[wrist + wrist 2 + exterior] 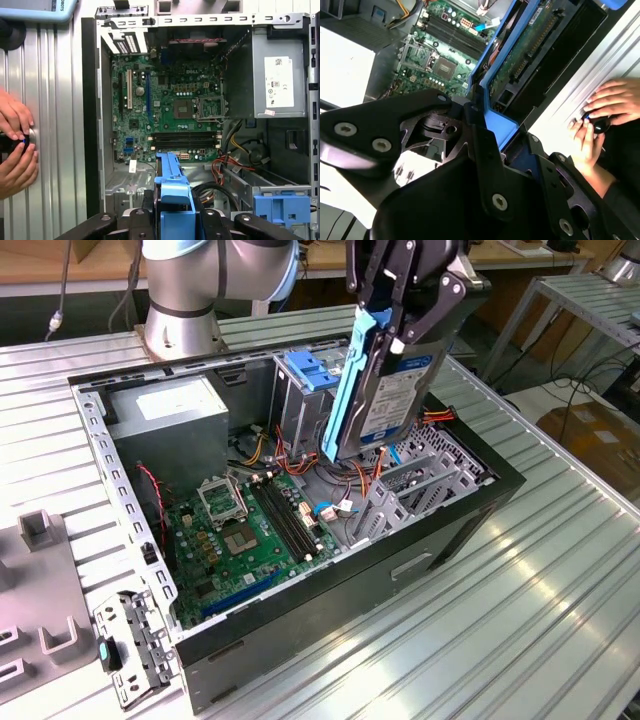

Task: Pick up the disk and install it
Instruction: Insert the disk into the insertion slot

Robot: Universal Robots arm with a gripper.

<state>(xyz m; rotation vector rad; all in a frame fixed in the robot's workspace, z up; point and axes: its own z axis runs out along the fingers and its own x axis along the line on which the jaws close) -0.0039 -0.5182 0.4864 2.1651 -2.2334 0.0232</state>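
The disk (395, 400) hangs upright from the hand (405, 320), with its label turned outward and a blue side rail (345, 390) running down one edge. The hand is closed on the disk's upper end, pinching it across the flat faces. I judge this leaves the rails bare and puts the free lower end downward.

Directly beneath the hand is the open computer case (330, 640). It lies on its side with the panel off, so its interior faces up toward the hand. The disk's lower end sits over a tangle of orange and black cables (370, 475). I cannot tell whether it has dipped below the case rim or hangs just above it.

Just beside the disk, toward the arm's base, stands the drive cage (295, 405) with its blue tab (310, 368). Past the cage is the power supply (165, 415). The motherboard (250, 530) lies flat on the case floor, below the hand and off to one side.

The case rests on a ribbed metal surface (560, 580). A person's fingers (17, 120) rest on that surface outside the case, well apart from the hand.
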